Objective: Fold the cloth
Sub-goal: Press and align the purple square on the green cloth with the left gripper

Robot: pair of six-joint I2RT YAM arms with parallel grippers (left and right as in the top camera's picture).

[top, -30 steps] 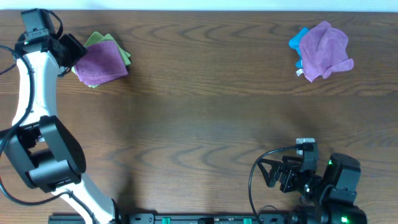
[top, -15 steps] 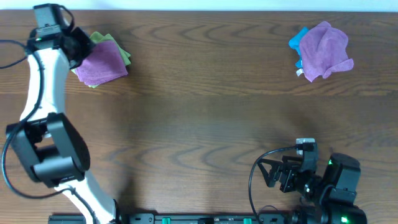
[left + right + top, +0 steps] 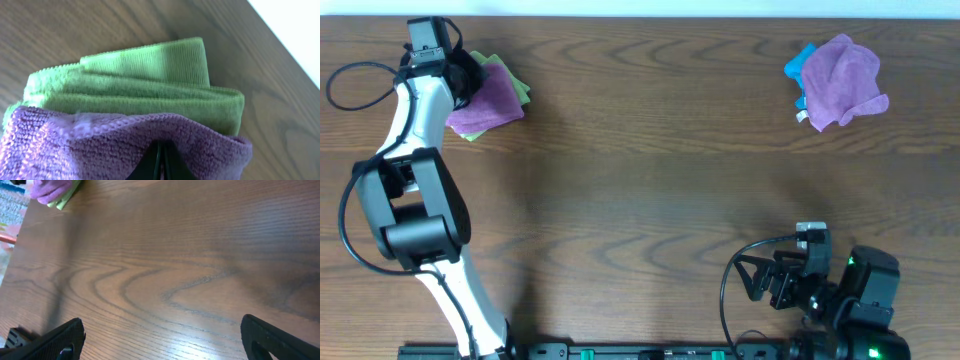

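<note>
The lilac cloth (image 3: pixel 492 102) lies folded at the far left of the table, on top of a folded light-green cloth (image 3: pixel 523 92). My left gripper (image 3: pixel 463 78) is at its back left corner. In the left wrist view the dark jaws (image 3: pixel 162 161) are pressed together, with the cloth's (image 3: pixel 75 145) thick folded edge bunched round them and the green cloth (image 3: pixel 145 85) just behind. My right gripper (image 3: pixel 748 278) rests near the front right edge, far from the cloth. Its fingers (image 3: pixel 60 342) stand wide open over bare wood, and the cloth (image 3: pixel 49 189) shows small at the top left.
A second purple cloth (image 3: pixel 842 78) lies bunched over a blue one (image 3: pixel 802 60) at the back right. The table's back edge runs just behind both piles. Dark wood table (image 3: pixel 650 170) stretches between the arms.
My left arm has swung right along the back edge onto the cloth's corner and its jaws have shut there. The right arm has not moved.
</note>
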